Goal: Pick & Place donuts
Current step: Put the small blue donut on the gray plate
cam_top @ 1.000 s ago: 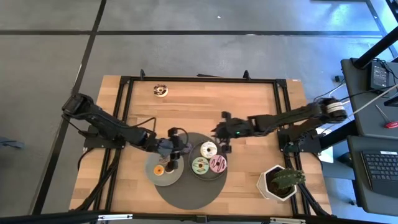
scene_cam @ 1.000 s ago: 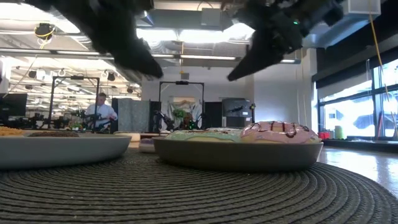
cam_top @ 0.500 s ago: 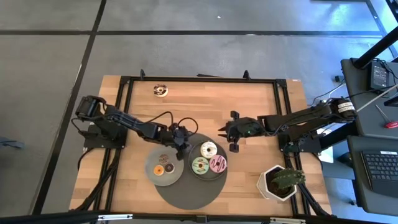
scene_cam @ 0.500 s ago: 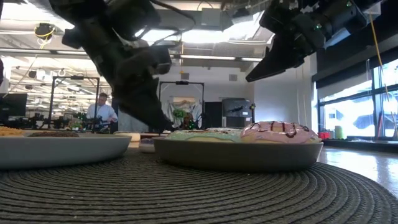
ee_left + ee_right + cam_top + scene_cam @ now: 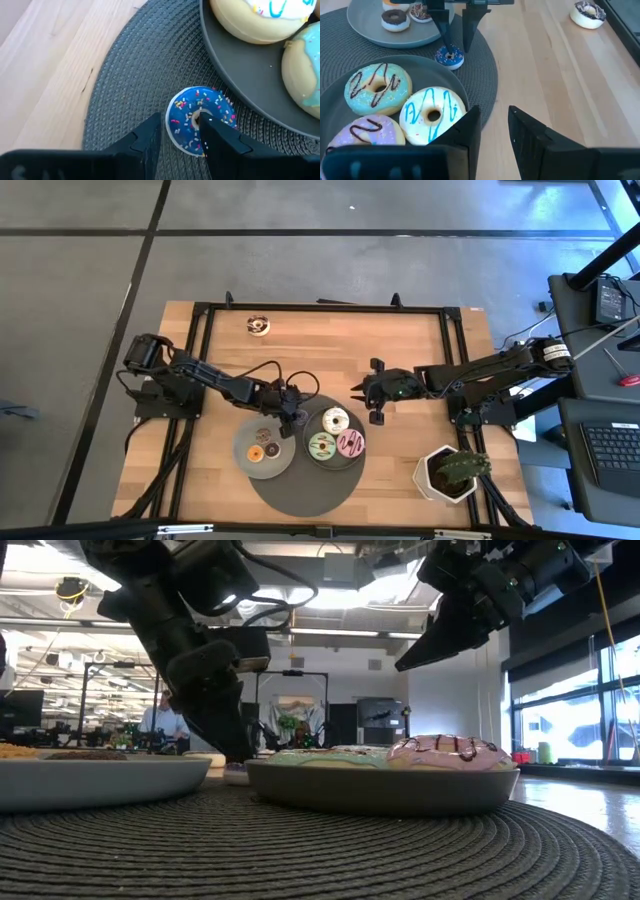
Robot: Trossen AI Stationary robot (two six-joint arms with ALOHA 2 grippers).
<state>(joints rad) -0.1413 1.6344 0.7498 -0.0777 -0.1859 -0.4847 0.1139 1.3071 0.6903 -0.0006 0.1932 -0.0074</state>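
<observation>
task status: small blue donut under the left claw, one donut far off on the surface

the left claw [image 5: 293, 416] is low over the round woven mat [image 5: 300, 495], in the gap between the two grey plates. its fingers [image 5: 220, 142] are spread and straddle a small blue sprinkled donut [image 5: 200, 120] that lies flat on the mat just beside the right plate's rim; whether the pads touch it cannot be told.

the right claw [image 5: 375, 415] hangs above the bare wooden surface [image 5: 330, 345] near the mat's edge, fingers apart, holding nothing.

placed so far, as judged from the layout:
- right plate [image 5: 312, 432]: three large donuts, one cream with blue lines [image 5: 432, 115], one mint with dark lines [image 5: 379, 89], one pink with dark lines [image 5: 367, 134].
- left plate [image 5: 245, 465]: small donuts, including an orange one [image 5: 255, 452] and a dark-iced one [image 5: 395, 17].

remaining, as judged:
- the blue donut, not yet on either plate; it is probably the step in hand.
- a white, dark-topped donut [image 5: 258, 326] alone near the far edge of the surface, well apart from both plates.

the potted plant [image 5: 455, 470] stands at the near right corner, clear of the work.
</observation>
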